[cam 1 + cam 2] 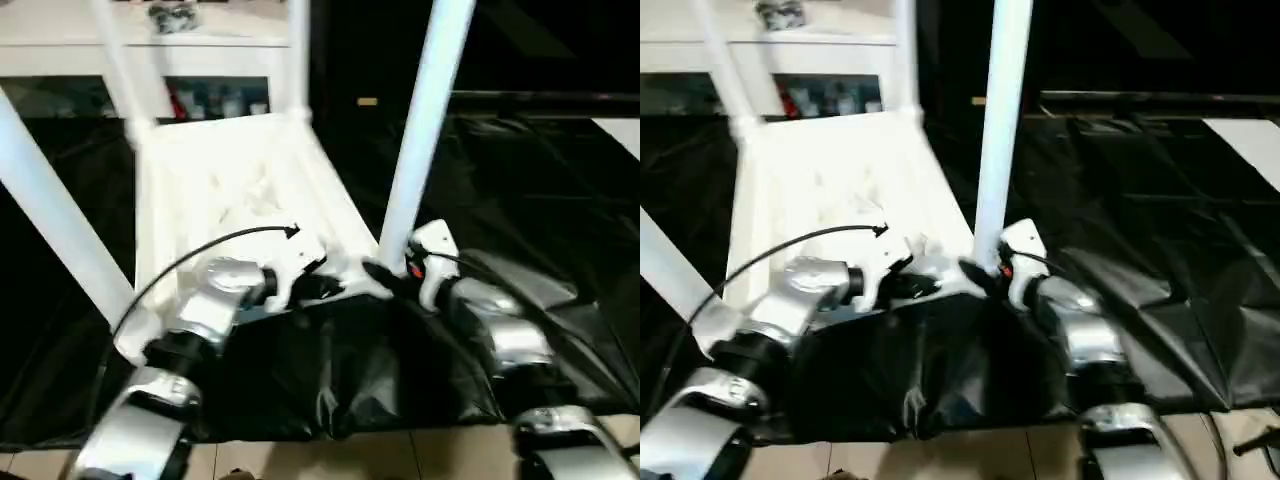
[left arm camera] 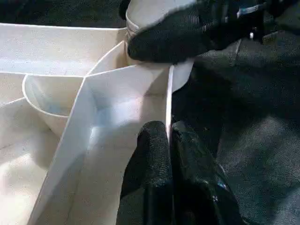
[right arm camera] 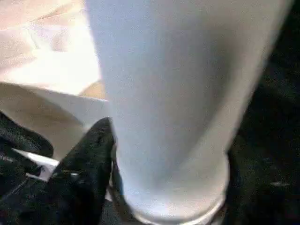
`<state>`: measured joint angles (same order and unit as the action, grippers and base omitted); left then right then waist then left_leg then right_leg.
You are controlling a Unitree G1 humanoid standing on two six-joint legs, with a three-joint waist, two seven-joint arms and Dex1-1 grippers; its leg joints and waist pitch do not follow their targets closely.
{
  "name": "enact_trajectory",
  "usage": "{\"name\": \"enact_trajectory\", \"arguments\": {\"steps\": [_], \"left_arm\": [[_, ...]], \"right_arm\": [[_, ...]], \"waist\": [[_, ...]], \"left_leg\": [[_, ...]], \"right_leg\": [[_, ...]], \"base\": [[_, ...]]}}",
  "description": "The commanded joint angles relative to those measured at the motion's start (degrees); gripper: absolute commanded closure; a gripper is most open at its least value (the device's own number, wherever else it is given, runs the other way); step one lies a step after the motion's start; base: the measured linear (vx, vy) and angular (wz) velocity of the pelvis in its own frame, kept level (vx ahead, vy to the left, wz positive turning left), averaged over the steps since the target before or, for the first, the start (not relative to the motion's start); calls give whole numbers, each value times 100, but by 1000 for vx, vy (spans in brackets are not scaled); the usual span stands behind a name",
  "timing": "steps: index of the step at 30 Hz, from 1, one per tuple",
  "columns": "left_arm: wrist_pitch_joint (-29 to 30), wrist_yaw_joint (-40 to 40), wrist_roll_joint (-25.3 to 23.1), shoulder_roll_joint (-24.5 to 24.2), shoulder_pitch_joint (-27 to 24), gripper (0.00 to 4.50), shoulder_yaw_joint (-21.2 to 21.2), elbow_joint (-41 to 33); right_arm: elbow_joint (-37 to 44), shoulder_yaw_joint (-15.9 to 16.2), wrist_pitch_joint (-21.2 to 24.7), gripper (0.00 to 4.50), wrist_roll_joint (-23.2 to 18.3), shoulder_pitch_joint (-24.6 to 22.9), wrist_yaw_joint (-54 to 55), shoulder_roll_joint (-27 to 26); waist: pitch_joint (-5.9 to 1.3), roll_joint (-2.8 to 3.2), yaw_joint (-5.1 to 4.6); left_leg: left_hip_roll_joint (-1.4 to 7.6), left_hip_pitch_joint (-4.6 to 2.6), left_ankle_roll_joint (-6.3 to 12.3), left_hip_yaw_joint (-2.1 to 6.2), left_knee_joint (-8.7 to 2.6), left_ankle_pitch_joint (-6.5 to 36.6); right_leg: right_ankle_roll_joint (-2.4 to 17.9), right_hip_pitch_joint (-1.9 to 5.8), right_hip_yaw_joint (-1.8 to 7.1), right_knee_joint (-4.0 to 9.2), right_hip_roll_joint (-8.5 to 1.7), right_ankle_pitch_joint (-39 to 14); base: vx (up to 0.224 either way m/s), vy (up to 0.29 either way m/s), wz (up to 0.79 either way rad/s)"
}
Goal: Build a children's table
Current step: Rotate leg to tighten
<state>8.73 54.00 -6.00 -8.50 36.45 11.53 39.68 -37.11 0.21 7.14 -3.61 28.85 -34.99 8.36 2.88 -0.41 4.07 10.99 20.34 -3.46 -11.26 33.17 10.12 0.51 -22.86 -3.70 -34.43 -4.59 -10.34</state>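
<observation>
The children's table lies upside down on the black-covered work table, its ribbed underside [image 1: 230, 180] facing up. Its white legs rise from the corners: the near right leg [image 1: 420, 130], the near left leg [image 1: 50, 220] and two far legs [image 1: 297, 60]. My left gripper [image 2: 168, 131] is shut on the thin raised rim [image 2: 169, 89] at the near edge, close to the near right corner. My right gripper [image 1: 385, 275] is partly open at the base of the near right leg [image 3: 173, 93], with one black finger [image 3: 89, 159] pressed against it. The other finger is hidden behind the leg.
Crumpled black cover [image 1: 520, 180] spreads to the right and over the near edge of the work table. A white shelf [image 1: 200, 45] with small bottles stands behind. A strip of tiled floor [image 1: 400, 455] runs below the near edge. A black cable [image 1: 190, 255] arcs over my left forearm.
</observation>
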Motion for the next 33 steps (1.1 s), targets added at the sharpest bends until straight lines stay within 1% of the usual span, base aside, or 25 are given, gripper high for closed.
{"name": "enact_trajectory", "arguments": {"steps": [1, 2, 4, 5, 6, 7, 9, 10, 11, 12, 13, 14, 15, 17, 18, 19, 21, 22, 23, 26, 28, 33], "left_arm": [[-118, -77, 245, 568, 80, 450, 201, -222], [-167, -1, 254, 531, 62, 450, 203, -231], [-219, 93, 268, 479, 43, 450, 207, -246], [-273, 208, 293, 405, 27, 450, 218, -268], [-284, 310, 308, 338, 9, 450, 235, -304], [-289, 380, 319, 291, -4, 450, 247, -330], [-352, 646, 365, 157, -31, 450, 279, -385], [-430, 795, 386, 83, -40, 450, 285, -404], [-513, 1012, 418, -31, -48, 450, 289, -428], [-515, 1019, 419, -35, -48, 450, 289, -428], [-564, 1228, 452, -140, -53, 450, 296, -448], [-583, 1350, 470, -203, -54, 450, 302, -461], [-594, 1407, 476, -231, -54, 450, 302, -463], [-604, 1588, 475, -345, -40, 450, 320, -447], [-595, 1695, 478, -411, -33, 450, 326, -440], [-584, 1837, 486, -490, -32, 450, 344, -446], [-574, 1983, 479, -579, -31, 450, 370, -447], [-601, 2096, 470, -646, -35, 450, 401, -445], [-610, 2134, 473, -667, -36, 450, 404, -441], [-617, 2301, 508, -743, -49, 450, 406, -444], [-604, 2494, 550, -812, -83, 450, 412, -497], [-564, 2596, 634, -842, -105, 450, 403, -530]], "right_arm": [[40, 576, 90, 84, 4, -45, -374, -556], [61, 558, 84, 59, -8, -44, -416, -532], [80, 555, 53, 54, -19, -42, -462, -492], [95, 583, -34, 43, -24, -40, -521, -419], [104, 598, -95, 43, -14, -42, -574, -350], [110, 609, -133, 43, -7, -43, -606, -303], [162, 667, -205, 43, -8, -73, -885, -124], [208, 693, -220, 43, -50, -94, -1114, -30], [309, 733, -237, 43, -116, -134, -1492, 124], [313, 735, -237, 43, -118, -135, -1506, 130], [430, 774, -190, 43, -194, -176, -1886, 269], [506, 802, -147, 43, -243, -201, -2119, 352], [537, 814, -119, 43, -267, -210, -2224, 385], [648, 902, -78, 43, -334, -255, -2623, 552], [693, 948, -52, 58, -370, -274, -2861, 642], [744, 998, -9, 58, -415, -293, -3118, 740], [784, 1049, 44, 74, -459, -303, -3385, 835], [811, 1091, 74, 84, -479, -307, -3541, 896], [820, 1108, 82, 84, -486, -308, -3602, 920], [855, 1172, 129, 115, -497, -308, -3829, 1001], [925, 1233, 218, 120, -534, -322, -4012, 1070], [1003, 1280, 290, 164, -545, -357, -4145, 1099]], "waist": [[-311, -78, 12], [-316, -73, 16], [-315, -67, 15], [-318, -66, 20], [-320, -74, 23], [-326, -68, 32], [-337, -68, 46], [-338, -73, 56], [-341, -77, 82], [-347, -76, 95], [-348, -83, 100], [-359, -77, 134], [-363, -62, 157], [-362, -64, 171], [-365, -57, 187], [-370, -61, 197], [-369, -58, 217], [-367, -64, 233], [-365, -65, 240], [-358, -71, 262], [-356, -75, 264], [-362, -76, 267]], "left_leg": [[217, -35, 179, 142, -410, 1576], [215, -31, 191, 137, -407, 1541], [219, -26, 201, 135, -411, 1536], [224, -39, 209, 131, -406, 1555], [226, -34, 211, 130, -407, 1538], [228, -33, 217, 129, -403, 1509], [232, -22, 264, 117, -395, 1360], [231, -23, 281, 115, -392, 1316], [226, -24, 352, 100, -378, 1268], [231, -27, 371, 100, -376, 1230], [229, -11, 386, 99, -372, 1172], [229, -7, 439, 93, -363, 1086], [256, -14, 478, 83, -356, 985], [266, -7, 486, 84, -356, 954], [276, -13, 491, 83, -354, 969], [277, -17, 495, 82, -348, 960], [281, -7, 515, 74, -339, 924], [279, -9, 497, 75, -336, 940], [277, -9, 487, 74, -337, 960], [283, -29, 415, 73, -344, 1033], [284, -17, 399, 79, -350, 1024], [284, -7, 380, 83, -346, 987]], "right_leg": [[815, 191, 253, 561, -410, -2432], [864, 200, 257, 548, -407, -2301], [921, 206, 258, 535, -407, -2193], [955, 200, 262, 533, -413, -2152], [966, 206, 263, 528, -415, -2120], [986, 210, 266, 522, -421, -2063], [1069, 226, 270, 480, -410, -1731], [1090, 229, 267, 475, -407, -1650], [1124, 236, 269, 466, -411, -1548], [1129, 242, 270, 460, -412, -1500], [1136, 254, 268, 443, -406, -1422], [1159, 270, 261, 426, -394, -1280], [1237, 253, 259, 389, -389, -1070], [1314, 255, 245, 370, -386, -964], [1342, 258, 245, 361, -386, -938], [1356, 257, 243, 354, -386, -909], [1430, 246, 247, 338, -392, -802], [1430, 245, 245, 339, -399, -844], [1423, 245, 247, 345, -405, -883], [1386, 234, 252, 362, -412, -1075], [1371, 243, 251, 360, -413, -1088], [1378, 243, 249, 347, -419, -1032]], "base": [[0, 0, 0], [0, 0, 0], [0, 0, 0], [0, 0, 0], [0, 0, 0], [0, 0, 0], [0, 0, 0], [0, 0, 0], [0, 0, 0], [0, 0, 0], [0, 0, 0], [0, 0, 0], [0, 0, 0], [0, 0, 0], [0, 0, 0], [0, 0, 0], [0, 0, 0], [0, 0, 0], [0, 0, 0], [0, 0, 0], [0, 0, 0], [0, 0, 0]]}}
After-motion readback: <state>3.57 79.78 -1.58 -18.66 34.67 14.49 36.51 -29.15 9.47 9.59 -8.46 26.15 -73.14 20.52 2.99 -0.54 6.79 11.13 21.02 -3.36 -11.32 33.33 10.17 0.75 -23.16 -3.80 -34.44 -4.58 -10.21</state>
